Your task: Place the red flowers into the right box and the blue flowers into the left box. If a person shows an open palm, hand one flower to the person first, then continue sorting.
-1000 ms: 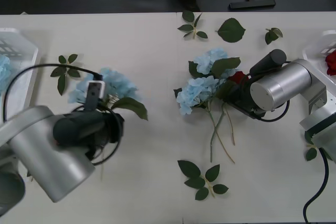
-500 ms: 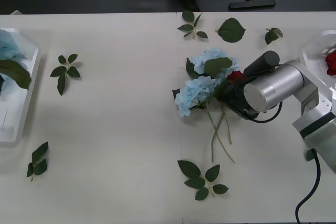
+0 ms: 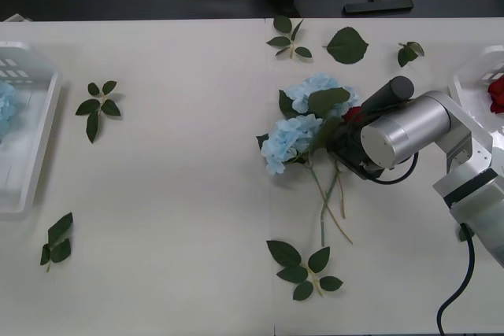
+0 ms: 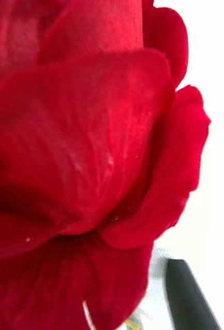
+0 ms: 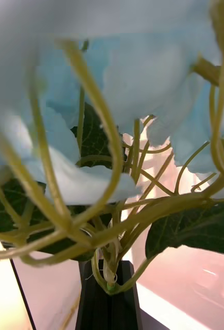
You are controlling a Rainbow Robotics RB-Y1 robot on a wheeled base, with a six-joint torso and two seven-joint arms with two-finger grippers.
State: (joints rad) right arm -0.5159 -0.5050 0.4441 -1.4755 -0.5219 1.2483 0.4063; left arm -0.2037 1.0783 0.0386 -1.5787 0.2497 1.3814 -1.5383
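Note:
A red rose (image 3: 354, 113) lies mid-table among two blue hydrangeas (image 3: 313, 90) (image 3: 285, 139), their stems (image 3: 327, 202) trailing toward me. My right gripper (image 3: 345, 130) sits right at that rose, open, its head (image 4: 75, 154) close before the camera and one black finger (image 4: 188, 299) beside it. My left gripper (image 5: 109, 273) is shut on the stems of another blue hydrangea (image 5: 142, 77). The left box (image 3: 35, 155) at the left edge holds a bit of blue flower (image 3: 4, 108). The right box (image 3: 471, 78) at the right edge holds a red rose (image 3: 498, 94).
Loose green leaf sprigs lie on the white table: near the left box (image 3: 98, 104), at the front left (image 3: 55, 238), at the front centre (image 3: 303, 265), and along the far edge (image 3: 287, 37) (image 3: 346, 45) (image 3: 409, 51).
My left arm carried its blue hydrangea leftward off the table and out of the front view. My right gripper crept left into the flower pile, nudging the hydrangeas slightly left.

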